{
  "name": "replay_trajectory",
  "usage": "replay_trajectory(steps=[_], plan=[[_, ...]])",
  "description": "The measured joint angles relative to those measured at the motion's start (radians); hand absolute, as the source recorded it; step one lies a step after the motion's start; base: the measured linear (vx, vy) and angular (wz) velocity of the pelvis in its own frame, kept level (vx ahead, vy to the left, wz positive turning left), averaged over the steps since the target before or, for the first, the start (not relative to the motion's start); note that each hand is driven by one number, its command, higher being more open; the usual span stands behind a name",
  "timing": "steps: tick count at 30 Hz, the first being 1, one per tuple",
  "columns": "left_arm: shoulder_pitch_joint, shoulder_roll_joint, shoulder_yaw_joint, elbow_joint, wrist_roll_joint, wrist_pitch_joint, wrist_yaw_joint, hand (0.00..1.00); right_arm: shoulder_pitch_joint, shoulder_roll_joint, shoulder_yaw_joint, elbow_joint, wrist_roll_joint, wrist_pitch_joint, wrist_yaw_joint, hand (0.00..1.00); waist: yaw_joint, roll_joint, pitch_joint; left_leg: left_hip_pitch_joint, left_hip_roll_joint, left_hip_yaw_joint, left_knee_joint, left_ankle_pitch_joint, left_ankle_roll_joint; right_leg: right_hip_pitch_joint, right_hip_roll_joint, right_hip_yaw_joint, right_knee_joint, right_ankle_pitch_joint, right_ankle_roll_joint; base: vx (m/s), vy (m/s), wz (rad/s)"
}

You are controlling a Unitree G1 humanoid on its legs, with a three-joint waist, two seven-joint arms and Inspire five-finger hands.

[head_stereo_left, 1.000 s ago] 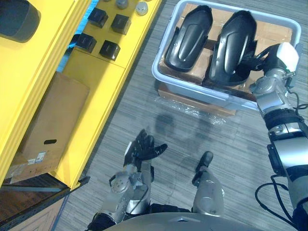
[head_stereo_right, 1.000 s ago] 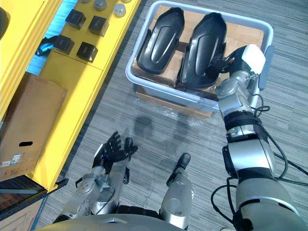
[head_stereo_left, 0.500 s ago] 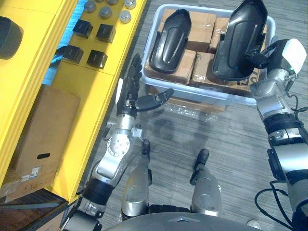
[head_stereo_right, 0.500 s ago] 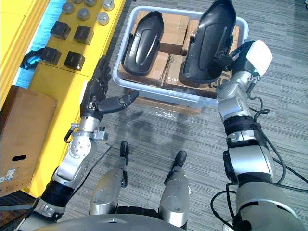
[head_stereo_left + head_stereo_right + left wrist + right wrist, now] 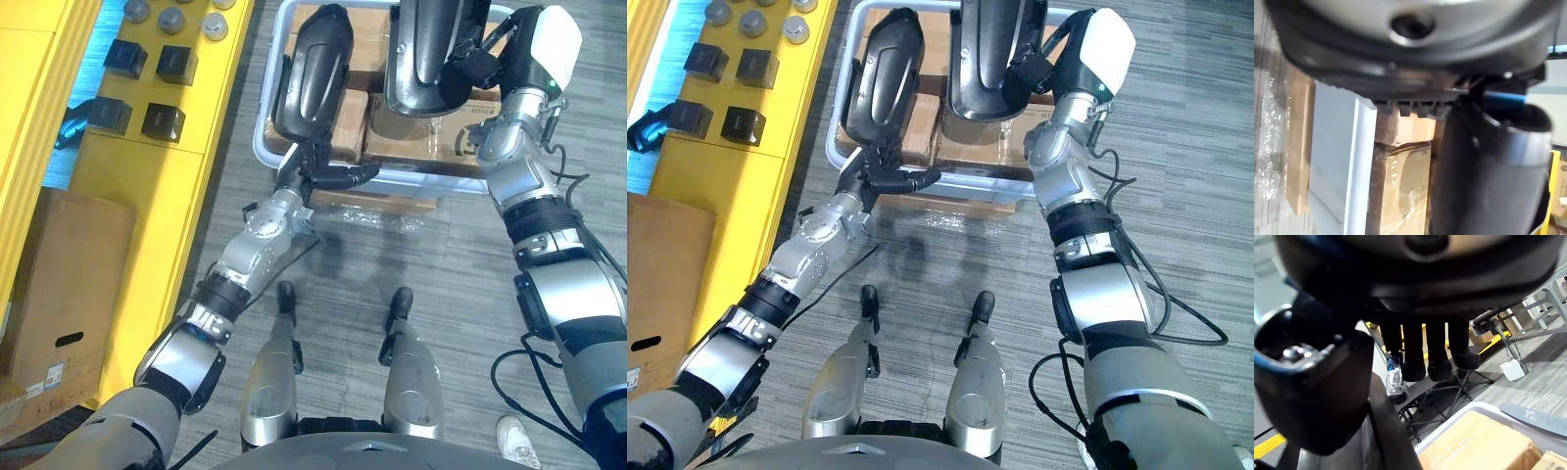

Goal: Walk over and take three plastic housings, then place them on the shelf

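Head view: the right hand [image 5: 485,61] grips one glossy black plastic housing [image 5: 423,49], held above the pale grey plastic bin [image 5: 436,178]. A second black housing [image 5: 312,69] lies inside it on wrapped cardboard boxes [image 5: 345,137]. The left hand [image 5: 312,166], fingers straight and thumb spread, reaches for that housing's near end.

Left wrist view: the bin's wall and the boxes lie just past the hand.

Right wrist view: the fingers [image 5: 1413,357] curl over the held housing.

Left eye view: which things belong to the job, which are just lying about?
Job: housing in right hand; second housing in grey tub, left hand at its lower end; yellow shelf.
Lying about: black blocks, grey caps, cardboard box.
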Motion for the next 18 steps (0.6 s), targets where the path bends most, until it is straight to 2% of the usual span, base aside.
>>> replay_trajectory(steps=[4,8,11,14,18], plan=[[-0.040,0.001,0.021,0.001,-0.097,-0.001,0.005,1.00,0.000,0.032,0.010,0.000,-0.041,-0.005,0.000,0.00,-0.006,-0.006,0.001,0.001,0.000,0.019,0.026,-0.017,-0.001,-0.003,0.001,0.024,0.000,0.004,-0.001,0.00,-0.016,-0.15],[-0.071,0.002,0.050,0.013,-0.187,-0.008,0.002,1.00,0.012,0.068,0.028,-0.028,-0.086,-0.033,0.000,0.00,-0.025,-0.028,0.002,0.005,0.001,0.036,0.054,-0.035,-0.002,0.002,0.002,0.043,-0.002,0.006,0.000,-0.01,-0.014,-0.14],[-0.103,-0.002,0.052,0.051,-0.248,-0.009,0.003,1.00,0.025,0.074,0.048,-0.063,-0.132,-0.065,0.001,0.00,-0.032,-0.043,0.001,0.014,0.003,0.048,0.056,-0.038,-0.002,0.016,0.007,0.051,-0.029,0.021,-0.001,-0.01,-0.008,-0.12],[-0.111,-0.002,0.070,0.070,-0.344,-0.017,0.000,1.00,0.060,0.078,0.053,-0.114,-0.170,-0.122,0.000,0.00,-0.031,-0.058,0.001,0.018,0.014,0.057,0.071,-0.050,-0.004,0.022,0.018,0.059,-0.037,0.025,-0.003,-0.01,-0.025,-0.11],[-0.111,-0.005,0.085,0.080,-0.450,-0.036,-0.002,1.00,0.094,0.083,0.071,-0.163,-0.179,-0.159,-0.006,0.00,-0.032,-0.064,0.000,0.025,0.017,0.059,0.071,-0.052,-0.007,0.033,0.022,0.060,-0.046,0.026,-0.005,0.00,-0.009,-0.02]])
